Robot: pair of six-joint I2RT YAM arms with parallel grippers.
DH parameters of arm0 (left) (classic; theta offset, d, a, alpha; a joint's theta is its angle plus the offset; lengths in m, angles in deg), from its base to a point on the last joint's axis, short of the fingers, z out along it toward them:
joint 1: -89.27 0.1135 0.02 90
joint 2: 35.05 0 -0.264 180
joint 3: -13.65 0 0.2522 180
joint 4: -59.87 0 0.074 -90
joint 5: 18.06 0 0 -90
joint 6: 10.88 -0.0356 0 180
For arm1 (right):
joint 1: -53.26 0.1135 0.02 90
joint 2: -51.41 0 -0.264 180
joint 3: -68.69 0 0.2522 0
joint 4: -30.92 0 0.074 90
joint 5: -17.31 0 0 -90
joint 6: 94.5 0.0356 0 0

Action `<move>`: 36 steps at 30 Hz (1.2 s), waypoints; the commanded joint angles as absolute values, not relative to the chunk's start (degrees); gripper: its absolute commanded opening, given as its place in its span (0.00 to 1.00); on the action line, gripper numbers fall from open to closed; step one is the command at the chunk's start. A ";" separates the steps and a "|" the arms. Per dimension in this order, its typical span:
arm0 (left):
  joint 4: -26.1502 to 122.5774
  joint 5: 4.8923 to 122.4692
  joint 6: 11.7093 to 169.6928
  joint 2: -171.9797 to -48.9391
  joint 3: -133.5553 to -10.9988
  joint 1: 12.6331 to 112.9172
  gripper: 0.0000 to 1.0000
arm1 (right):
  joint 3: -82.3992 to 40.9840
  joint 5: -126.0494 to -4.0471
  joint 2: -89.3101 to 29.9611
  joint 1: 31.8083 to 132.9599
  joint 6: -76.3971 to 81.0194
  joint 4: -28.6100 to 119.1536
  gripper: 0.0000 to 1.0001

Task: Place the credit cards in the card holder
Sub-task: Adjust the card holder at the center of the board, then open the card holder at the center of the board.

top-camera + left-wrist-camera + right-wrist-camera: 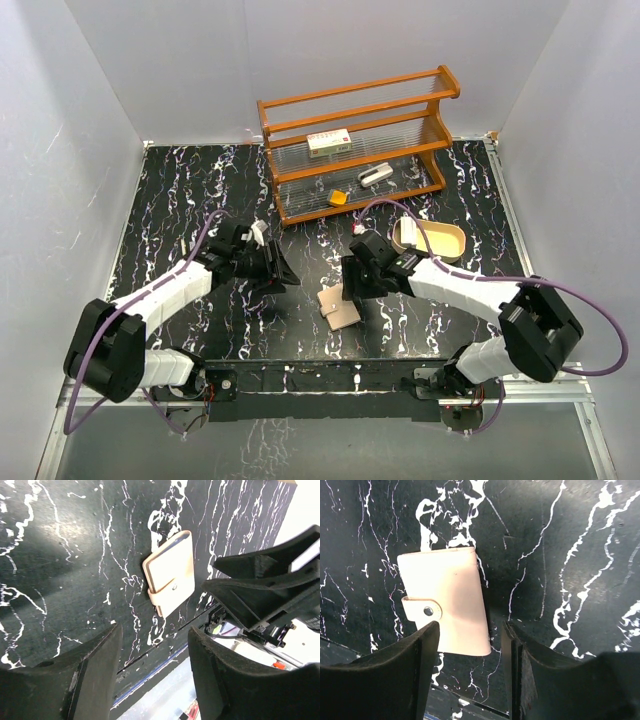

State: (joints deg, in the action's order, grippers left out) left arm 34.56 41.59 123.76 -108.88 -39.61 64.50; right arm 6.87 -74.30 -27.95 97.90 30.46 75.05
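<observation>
Fingertips of the right gripper (353, 290) hang spread over the wallet (340, 308) in the overhead view, low and centre on the black marbled table (180, 200). The left gripper (280, 270) sits left of centre, its fingers also apart and empty. It points toward the wallet but is well apart from it. A wooden shelf (355, 160) stands at the top of the frame, and an oval tray (460, 238) lies right of centre. No loose cards show here. They may already be inside the wallet, though from this height I cannot tell.

Left wrist view: the left gripper (155, 635) is open, and its fingers (95, 675) fill the bottom of the frame with nothing between them. The wallet (170, 580) lies ahead in the upper middle, shut, with its strap snapped. Its long axis runs from upper left to lower right. The right gripper (212, 573) juts in from the right edge, clearly closer to the wallet.

Right wrist view: the right gripper (470, 630) is open and gripping nothing, and its fingers (415, 675) straddle the wallet's lower edge. The wallet (445, 600) fills the left-centre with its long axis near vertical in the frame, so the jaws span its short side. The right arm is the nearer one, and I judge it would only need to drop and close.
</observation>
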 commanded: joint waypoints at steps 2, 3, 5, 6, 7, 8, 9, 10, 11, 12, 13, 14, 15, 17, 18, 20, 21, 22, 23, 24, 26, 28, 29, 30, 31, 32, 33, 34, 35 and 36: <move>35.78 42.15 126.30 -110.22 -39.39 61.24 0.51 | 10.68 -66.39 -28.75 96.13 29.05 65.46 0.50; 36.24 42.41 126.77 -110.32 -39.13 60.57 0.51 | 11.62 -65.46 -28.97 95.80 29.04 64.24 0.50; 37.33 42.72 127.84 -110.50 -38.84 59.40 0.51 | 13.39 -63.04 -29.85 95.49 29.22 61.47 0.48; 37.73 42.82 128.16 -110.53 -38.83 58.85 0.51 | 14.00 -61.93 -30.40 95.53 29.39 60.62 0.47; 37.98 42.85 128.24 -110.74 -38.95 58.38 0.50 | 14.46 -61.25 -30.84 95.52 29.58 60.08 0.45; 37.97 42.85 128.14 -111.06 -39.19 57.91 0.50 | 14.90 -60.92 -31.20 95.51 29.86 59.58 0.43; 37.61 42.96 127.95 -111.41 -39.59 57.42 0.49 | 15.35 -60.84 -31.24 95.49 30.17 59.07 0.41; 37.18 43.30 127.81 -111.81 -40.02 56.79 0.49 | 15.92 -60.64 -31.17 95.46 30.47 58.52 0.38; 36.95 43.47 127.66 -112.25 -40.56 56.48 0.49 | 16.10 -60.34 -30.99 95.49 30.73 57.88 0.36; 36.89 43.65 127.56 -112.69 -40.93 55.94 0.49 | 16.33 -59.93 -30.81 95.48 31.00 57.33 0.31; 36.88 43.87 127.47 -113.09 -41.43 55.39 0.49 | 16.43 -59.56 -30.55 95.53 31.31 57.04 0.25; 36.88 43.90 127.46 -113.18 -41.91 55.12 0.49 | 16.36 -59.44 -30.26 95.51 31.75 57.03 0.17; 36.94 43.90 127.46 -113.85 -42.28 54.76 0.49 | 16.13 -59.35 -29.86 95.53 32.31 57.23 0.07; 37.13 44.03 127.61 -114.95 -43.13 53.87 0.48 | 15.48 -58.90 -28.43 95.53 33.40 57.56 0.00; 37.17 44.20 127.63 -115.02 -43.37 53.55 0.48 | 15.20 -58.38 -27.37 95.51 34.09 57.55 0.00; 37.23 44.42 127.64 -114.88 -43.80 53.00 0.48 | 14.83 -56.96 -25.38 95.49 35.83 56.80 0.00; 37.28 44.39 127.70 -114.89 -43.86 52.78 0.49 | 14.70 -56.46 -24.38 95.49 36.83 56.38 0.00; 37.38 44.24 127.60 -114.85 -43.95 52.65 0.49 | 14.56 -56.28 -23.43 95.55 37.74 56.10 0.00; 37.55 43.99 127.49 -114.86 -44.02 52.49 0.51 | 14.39 -56.18 -23.09 95.57 38.68 55.98 0.00; 37.60 43.85 127.32 -114.92 -44.10 52.38 0.52 | 14.19 -56.17 -22.53 95.58 39.40 55.93 0.00; 37.65 43.73 126.92 -115.35 -44.18 52.20 0.54 | 13.62 -56.44 -22.05 96.02 40.53 56.01 0.00; 38.02 43.44 126.62 -115.83 -44.13 52.06 0.54 | 13.03 -57.08 -21.55 96.60 41.23 56.09 0.00; 38.23 43.15 126.47 -116.24 -44.15 52.05 0.54 | 12.81 -57.39 -21.26 96.84 41.50 56.10 0.00; 38.50 42.86 126.26 -116.60 -44.21 52.05 0.54 | 12.67 -57.54 -20.94 97.09 41.71 56.01 0.00; 38.61 42.68 125.97 -117.11 -44.38 51.97 0.54 | 12.51 -57.69 -20.71 97.28 41.85 55.94 0.00; 38.68 42.53 125.75 -117.69 -44.60 51.93 0.55 | 12.34 -57.74 -20.55 97.45 41.90 55.84 0.00; 38.77 42.46 125.56 -118.39 -44.79 51.84 0.55 | 12.12 -57.75 -20.55 97.61 41.95 55.84 0.00; 39.04 42.27 125.41 -118.95 -44.79 51.83 0.55 | 11.82 -57.84 -20.53 97.86 41.99 55.90 0.00; 39.40 42.31 125.36 -119.54 -44.75 51.69 0.55 | 11.49 -57.84 -20.52 98.17 41.94 55.88 0.00; 39.86 42.55 125.36 -120.02 -44.51 51.60 0.54 | 11.35 -57.79 -20.41 98.41 41.93 55.61 0.00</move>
